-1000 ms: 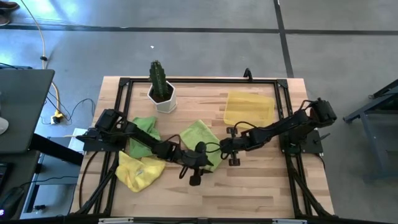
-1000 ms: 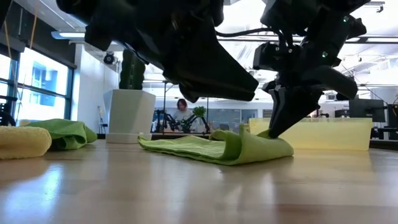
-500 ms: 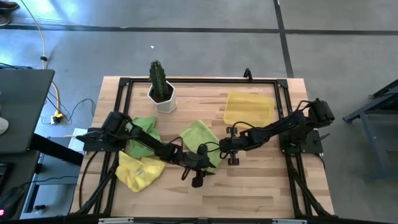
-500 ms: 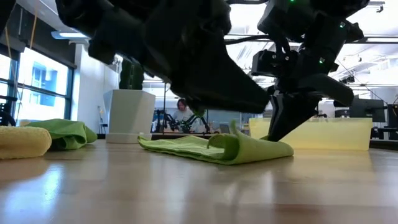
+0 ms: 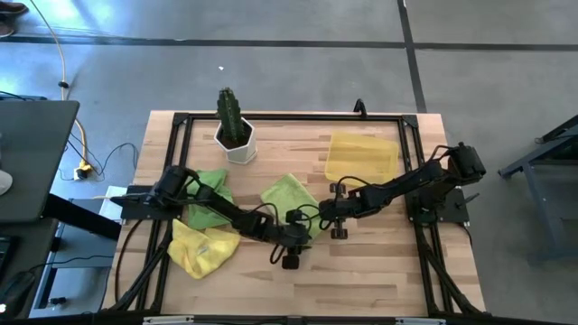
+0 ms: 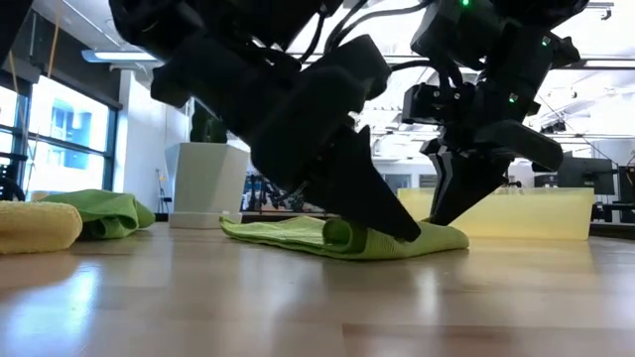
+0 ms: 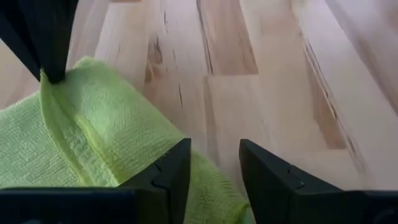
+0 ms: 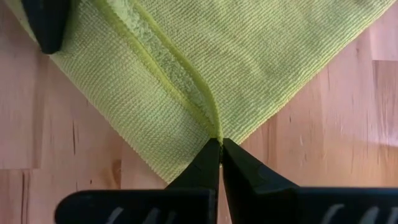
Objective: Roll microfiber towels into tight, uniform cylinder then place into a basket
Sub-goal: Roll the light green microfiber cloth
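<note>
A lime green towel (image 5: pixel 287 194) lies spread at the table's middle, its near edge turned over into a low roll (image 6: pixel 342 236). My left gripper (image 5: pixel 300 232) stands open at the near end of that roll, one finger on the cloth and the other over bare wood (image 7: pixel 214 168). My right gripper (image 5: pixel 321 216) is shut on the roll's other end. A second green towel (image 5: pixel 209 185) and a yellow towel (image 5: pixel 200 248) lie bunched at the left. The yellow basket (image 5: pixel 361 155) stands at the far right. My left gripper touches the towel's rolled near edge (image 7: pixel 134 165) with one fingertip (image 7: pixel 174 171), slanting down from the table's left. Nothing is pinched in the gap between its fingers. My right gripper pinches the end of the turned-over edge (image 8: pixel 214 127) between its shut fingertips (image 8: pixel 205 162), slanting down from the right. The ridge of cloth runs away from its tips, and the towel lies on the table.
A white pot with a cactus (image 5: pixel 235 135) stands at the far left, behind the green towels. A black frame (image 5: pixel 289 117) runs around the table top. Bare wood (image 5: pixel 379 262) lies along the near edge and at the right.
My left gripper has sunk and tipped further down onto the towel's near edge, shifting a little toward the right. The flap of cloth that stood up there has come down into a lower, closer roll. The rest of the towel has stayed flat.
</note>
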